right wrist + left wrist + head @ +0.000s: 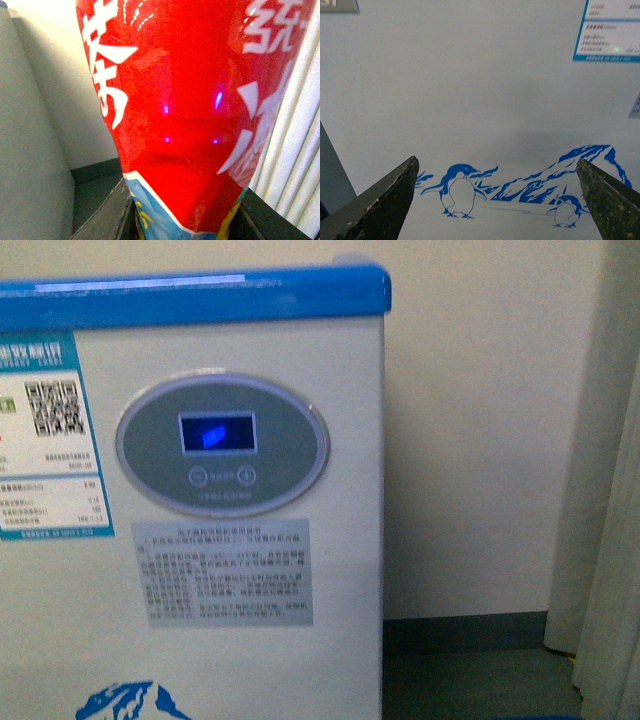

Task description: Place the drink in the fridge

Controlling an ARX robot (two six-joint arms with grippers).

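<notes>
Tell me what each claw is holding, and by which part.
The right claw grips the bottle by its red-labelled body. The left claw is open and empty, facing the fridge.

Splayed left hand (496,162), clamped right hand (183,200)

Grey floor (470,685), white fridge (250,640) beside it

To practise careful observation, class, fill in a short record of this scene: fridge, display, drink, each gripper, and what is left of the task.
Fridge: white, blue top rim, seen from the front; lids out of view
Display: oval, grey, screen lit blue
Drink: bottle with red label and white characters, filling the right wrist view
Left gripper: open, empty, facing the penguin picture
Right gripper: shut on the drink
Task state: drink not yet in the fridge
</notes>
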